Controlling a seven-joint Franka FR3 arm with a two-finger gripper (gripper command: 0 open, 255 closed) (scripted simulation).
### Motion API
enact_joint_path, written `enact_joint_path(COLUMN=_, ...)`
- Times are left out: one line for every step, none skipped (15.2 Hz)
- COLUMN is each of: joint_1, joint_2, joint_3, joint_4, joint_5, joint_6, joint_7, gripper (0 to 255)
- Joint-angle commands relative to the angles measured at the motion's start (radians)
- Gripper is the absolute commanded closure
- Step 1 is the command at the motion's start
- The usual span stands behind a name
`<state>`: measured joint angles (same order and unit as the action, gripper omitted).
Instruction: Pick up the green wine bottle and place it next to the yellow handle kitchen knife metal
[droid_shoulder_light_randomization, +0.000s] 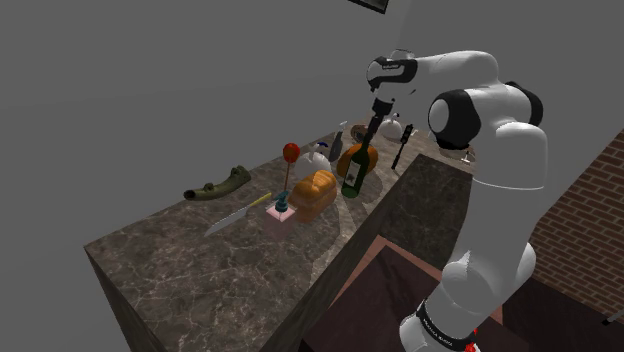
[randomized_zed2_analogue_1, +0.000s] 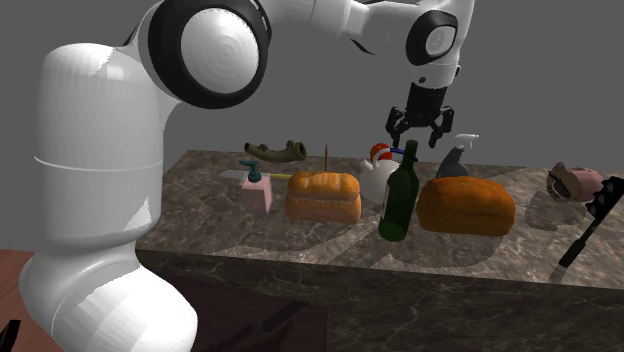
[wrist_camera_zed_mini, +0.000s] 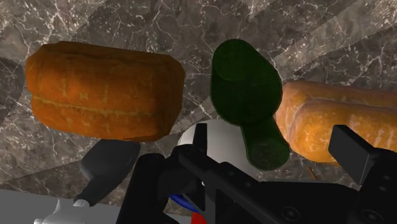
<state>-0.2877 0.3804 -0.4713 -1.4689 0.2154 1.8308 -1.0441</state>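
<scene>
1. Zero grip: pincer (randomized_zed2_analogue_1: 418, 140) released, fingers parted.
2. Directly beneath pincer, upright and untouched: green wine bottle (randomized_zed2_analogue_1: 398, 200), base hidden in wrist view.
3. Well off from pincer: knife (droid_shoulder_light_randomization: 230, 217), partly masked by pink block (randomized_zed2_analogue_1: 255, 193).

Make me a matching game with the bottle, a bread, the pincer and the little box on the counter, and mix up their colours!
Things:
1. wine bottle
2. bread loaf
3. pincer
4. small box

Colours:
A. orange
B. pink
C. dark green
D. black

Right pairs: 1-C, 2-A, 3-D, 4-B.
</scene>
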Motion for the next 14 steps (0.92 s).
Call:
enact_joint_path(joint_1=0.002, joint_2=0.002, joint_3=0.001, joint_4=-0.021, joint_5=0.002, joint_6=0.024, joint_7=-0.002, gripper=0)
enact_joint_path(joint_1=0.002, joint_2=0.004, joint_3=0.002, joint_4=-0.032, joint_5=0.003, joint_6=0.036, joint_7=-0.004, gripper=0)
enact_joint_path(joint_1=0.004, joint_2=0.008, joint_3=0.003, joint_4=-0.048, joint_5=0.006, joint_6=0.056, joint_7=-0.005, gripper=0)
enact_joint_path(joint_1=0.004, joint_2=0.008, joint_3=0.003, joint_4=-0.048, joint_5=0.006, joint_6=0.056, joint_7=-0.005, gripper=0)
enact_joint_path(joint_1=0.004, joint_2=0.008, joint_3=0.003, joint_4=-0.048, joint_5=0.006, joint_6=0.056, joint_7=-0.005, gripper=0)
enact_joint_path(joint_1=0.004, joint_2=0.008, joint_3=0.003, joint_4=-0.048, joint_5=0.006, joint_6=0.056, joint_7=-0.005, gripper=0)
enact_joint_path(joint_1=0.004, joint_2=0.008, joint_3=0.003, joint_4=-0.048, joint_5=0.006, joint_6=0.056, joint_7=-0.005, gripper=0)
enact_joint_path(joint_1=0.004, joint_2=0.008, joint_3=0.003, joint_4=-0.048, joint_5=0.006, joint_6=0.056, joint_7=-0.005, gripper=0)
enact_joint_path(joint_1=0.004, joint_2=0.008, joint_3=0.003, joint_4=-0.048, joint_5=0.006, joint_6=0.056, joint_7=-0.005, gripper=0)
enact_joint_path(joint_1=0.004, joint_2=0.008, joint_3=0.003, joint_4=-0.048, joint_5=0.006, joint_6=0.055, joint_7=-0.005, gripper=0)
enact_joint_path(joint_1=0.004, joint_2=0.008, joint_3=0.003, joint_4=-0.048, joint_5=0.006, joint_6=0.056, joint_7=-0.005, gripper=0)
enact_joint_path(joint_1=0.004, joint_2=0.008, joint_3=0.003, joint_4=-0.048, joint_5=0.006, joint_6=0.055, joint_7=-0.005, gripper=255)
enact_joint_path(joint_1=0.004, joint_2=0.008, joint_3=0.003, joint_4=-0.048, joint_5=0.006, joint_6=0.055, joint_7=-0.005, gripper=255)
enact_joint_path(joint_1=0.004, joint_2=0.008, joint_3=0.003, joint_4=-0.048, joint_5=0.006, joint_6=0.055, joint_7=-0.005, gripper=255)
